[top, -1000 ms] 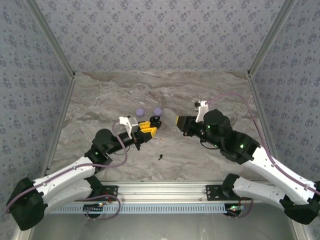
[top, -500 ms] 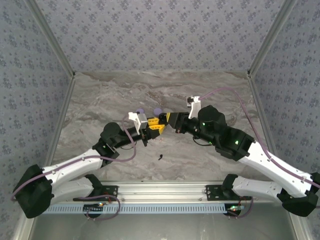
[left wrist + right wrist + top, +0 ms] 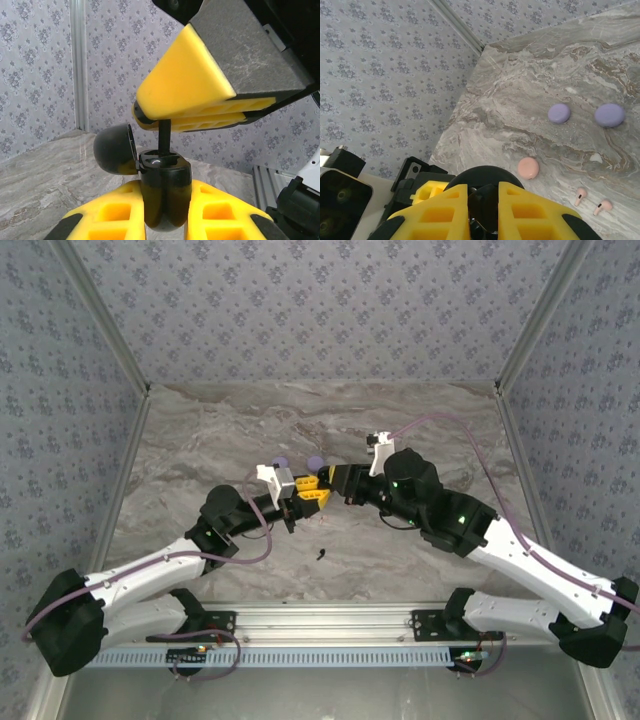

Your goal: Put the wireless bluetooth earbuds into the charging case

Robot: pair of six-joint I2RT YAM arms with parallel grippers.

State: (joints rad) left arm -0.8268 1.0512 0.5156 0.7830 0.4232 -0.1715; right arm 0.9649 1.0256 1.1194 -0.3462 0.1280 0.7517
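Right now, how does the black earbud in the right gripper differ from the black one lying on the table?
The gripped earbud hangs upright from the right gripper, its lower end at the open charging case; the table earbud lies on the marble table. One is held, the other loose. Both are black.

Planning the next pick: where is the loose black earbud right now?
Top view: the black earbud lies on the table, mid-width, just nearer the arm bases than the left tool.

Charging case [image 3: 162,192] in left gripper [image 3: 165,215], right gripper's [image 3: 150,112] earbud [image 3: 164,134] atop it; another earbud [image 3: 320,554] on table [image 3: 200,430] before them.
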